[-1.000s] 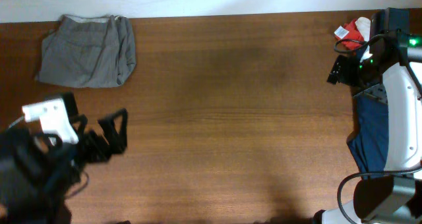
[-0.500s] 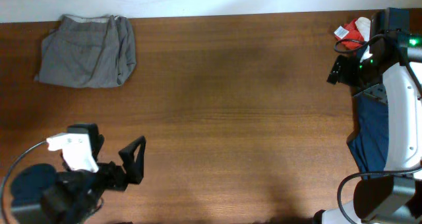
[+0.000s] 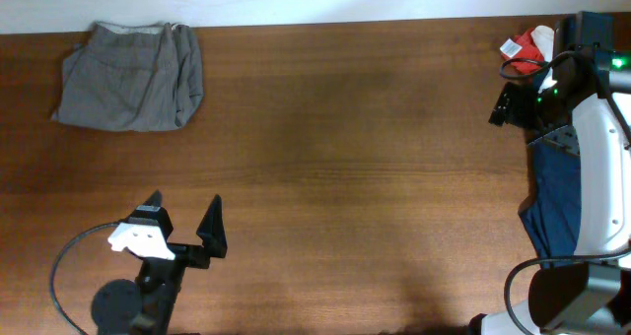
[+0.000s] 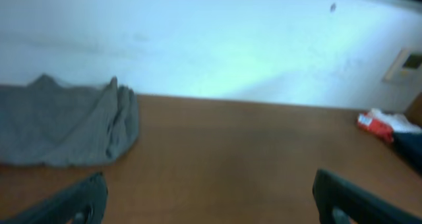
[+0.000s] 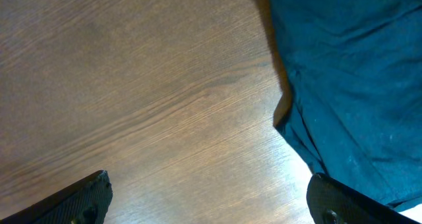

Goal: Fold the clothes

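Note:
The grey garment (image 3: 128, 76) lies folded in a bundle at the table's far left corner, with a paler edge along its far side. It also shows in the left wrist view (image 4: 62, 128), far ahead and to the left. My left gripper (image 3: 184, 220) is open and empty near the front left edge, well short of the garment; its fingers frame bare table in the left wrist view (image 4: 211, 201). My right gripper (image 5: 208, 197) is open and empty over bare wood at the far right, next to the navy cloth.
A dark navy-blue cloth (image 3: 552, 202) lies along the right edge under the right arm (image 3: 596, 148) and fills the right side of the right wrist view (image 5: 349, 85). A small red and cream bundle (image 3: 530, 44) sits at the far right corner. A white wall runs behind the table.
My left arm has drawn back toward the front edge and shifted right, its open gripper turning to face the far side. The garment and right arm have not moved.

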Tool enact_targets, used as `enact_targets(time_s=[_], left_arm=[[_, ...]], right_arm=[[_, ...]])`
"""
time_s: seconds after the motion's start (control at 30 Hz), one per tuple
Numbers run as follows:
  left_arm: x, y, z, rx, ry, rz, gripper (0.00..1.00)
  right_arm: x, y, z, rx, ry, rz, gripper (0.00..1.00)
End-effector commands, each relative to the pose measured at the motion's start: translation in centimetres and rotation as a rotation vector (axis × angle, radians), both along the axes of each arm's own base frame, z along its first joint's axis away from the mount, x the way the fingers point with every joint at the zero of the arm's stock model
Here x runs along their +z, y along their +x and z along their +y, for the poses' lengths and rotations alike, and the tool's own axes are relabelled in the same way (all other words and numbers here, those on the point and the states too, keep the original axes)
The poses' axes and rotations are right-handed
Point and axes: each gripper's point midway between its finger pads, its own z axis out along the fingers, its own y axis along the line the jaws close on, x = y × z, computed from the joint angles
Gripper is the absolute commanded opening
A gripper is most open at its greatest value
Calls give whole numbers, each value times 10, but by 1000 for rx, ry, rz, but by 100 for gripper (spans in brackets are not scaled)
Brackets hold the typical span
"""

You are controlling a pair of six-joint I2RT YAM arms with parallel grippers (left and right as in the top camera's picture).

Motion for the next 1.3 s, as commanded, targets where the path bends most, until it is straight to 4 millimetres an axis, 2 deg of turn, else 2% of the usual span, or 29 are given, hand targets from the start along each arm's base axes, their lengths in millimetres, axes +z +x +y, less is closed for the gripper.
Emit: enact_targets(time_s=[0.0,0.13,0.33,0.5,0.63,1.27], left_arm=[[-20,6,13,86,19,-71,99],[-30,8,21,137,14,-164,99],[-53,10,42,256,12,-192,99],[-64,10,54,326,19,-151,99],[-96,9,60,359,45,-22,99],[-94,9,58,352,43,-28,99]], right_arm=[[-1,-1,-2,-7,-1,4,98],[-1,-1,-2,-7,-1,4,98],[-1,-1,-2,-7,-1,4,98],[-1,-1,-2,-7,-1,4,98],[-1,-1,-2,-7,-1,4,98],[-1,-1,-2,-7,-1,4,98]])
